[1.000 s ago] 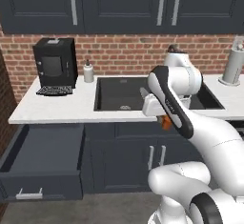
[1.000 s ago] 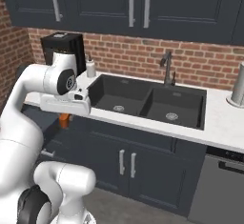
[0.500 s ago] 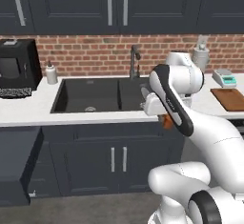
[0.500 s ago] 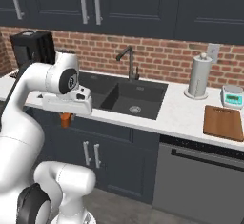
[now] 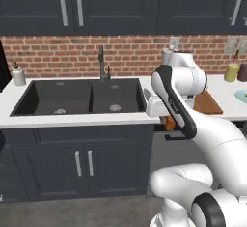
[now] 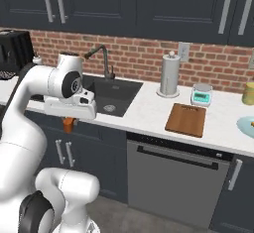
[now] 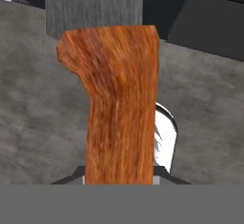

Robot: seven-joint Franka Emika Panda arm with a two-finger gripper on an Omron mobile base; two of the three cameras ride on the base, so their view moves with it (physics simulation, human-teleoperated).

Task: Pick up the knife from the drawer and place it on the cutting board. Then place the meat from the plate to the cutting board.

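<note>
One knife (image 7: 119, 108) in gripper (image 5: 169, 123) grasp

**Dark kitchen, brick wall**

Pretty moody room. Red brick backsplash (image 6: 134, 53) runs behind a white counter (image 6: 149, 113), well beyond the claw. Navy upper cabinets (image 5: 120, 4) with silver handles hang above it. Black double sink (image 5: 82, 98) with a dark faucet (image 5: 101, 62) sits just past the claw. Lower cabinets (image 5: 82, 161) match the uppers, dishwasher (image 6: 173, 177) off to the claw's right. Grey floor (image 7: 38, 99) below.
</note>
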